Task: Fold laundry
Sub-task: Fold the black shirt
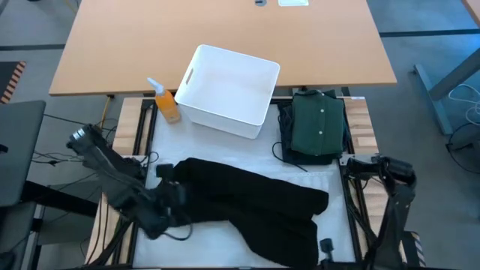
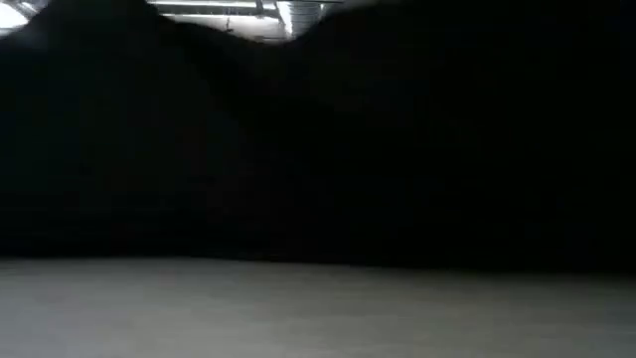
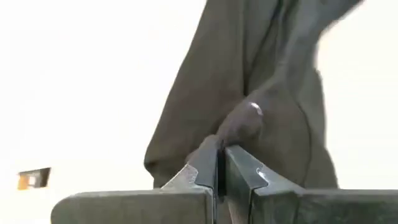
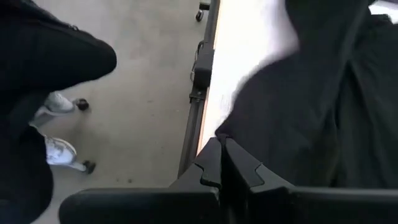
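Observation:
A black garment (image 1: 255, 206) of the laundry lies spread across the white table top, from the left side to the near right corner. My left gripper (image 1: 171, 193) is at its left end, shut on the cloth (image 3: 249, 81). My right gripper (image 4: 222, 149) is shut on the garment (image 4: 311, 106) at its near right end (image 1: 324, 244). A folded dark green buttoned shirt (image 1: 319, 124) lies flat at the far right of the table. In the low view, dark cloth (image 2: 318, 129) fills nearly the whole picture and hides both grippers. My left gripper pinches a bunched fold of the garment's left end (image 3: 239, 127) between its two fingers; how many layers I cannot tell. The cloth runs away from the fingertips in long creases. My right gripper pinches the garment's edge (image 4: 245, 134) near the table's near right corner. The cloth spreads away from the fingers toward the table's middle.
A white plastic bin (image 1: 229, 90) stands at the far middle, with an orange spray bottle (image 1: 166, 101) at its left. A wooden table (image 1: 225, 37) stands beyond. The right wrist view shows the table's edge rail (image 4: 199, 93) and a person's shoes (image 4: 59, 149) on the floor.

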You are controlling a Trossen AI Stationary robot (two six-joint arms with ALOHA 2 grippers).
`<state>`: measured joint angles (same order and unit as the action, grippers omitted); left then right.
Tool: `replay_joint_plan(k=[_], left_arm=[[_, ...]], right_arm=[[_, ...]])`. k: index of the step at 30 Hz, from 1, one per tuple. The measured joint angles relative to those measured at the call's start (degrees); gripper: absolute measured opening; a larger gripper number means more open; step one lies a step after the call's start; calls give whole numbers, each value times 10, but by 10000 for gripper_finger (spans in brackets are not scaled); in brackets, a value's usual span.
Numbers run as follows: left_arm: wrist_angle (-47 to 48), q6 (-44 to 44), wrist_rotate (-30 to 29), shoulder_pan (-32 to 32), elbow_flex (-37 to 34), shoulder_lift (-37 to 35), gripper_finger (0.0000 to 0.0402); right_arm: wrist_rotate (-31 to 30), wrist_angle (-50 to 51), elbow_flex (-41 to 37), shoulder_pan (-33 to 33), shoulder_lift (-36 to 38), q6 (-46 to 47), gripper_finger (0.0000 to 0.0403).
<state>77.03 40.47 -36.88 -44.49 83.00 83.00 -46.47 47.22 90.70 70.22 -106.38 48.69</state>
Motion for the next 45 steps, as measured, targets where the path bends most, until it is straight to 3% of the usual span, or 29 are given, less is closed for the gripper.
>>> replay_joint_plan(k=[4,8,11,13,17,21,24,27,33,38,42,45], left_arm=[[49,30,-25,-53,110,-12,0],[37,69,50,-112,168,-14,0],[4,122,117,-153,174,-14,0],[-25,156,131,-179,166,-13,0],[-78,191,112,-217,146,-12,0],[-83,169,75,-231,143,-4,0],[-67,161,77,-228,143,6,0],[-17,162,97,-207,142,14,0],[129,187,55,-157,142,15,0],[120,135,92,-104,84,4,0],[112,97,161,-49,0,4,0],[87,65,176,-15,-61,4,0]], right_arm=[[-3,38,0,19,17,62,23],[-2,46,0,40,30,98,23],[-1,35,0,61,34,113,23],[2,22,0,74,35,121,23],[-16,3,0,91,35,129,23],[-49,16,0,93,35,125,23],[-54,72,0,84,36,167,22],[-45,177,0,66,37,278,22],[91,326,-1,16,28,431,22],[120,316,-2,-14,15,408,23],[152,310,-2,-52,-8,380,23],[186,310,-3,-80,-30,348,23]])
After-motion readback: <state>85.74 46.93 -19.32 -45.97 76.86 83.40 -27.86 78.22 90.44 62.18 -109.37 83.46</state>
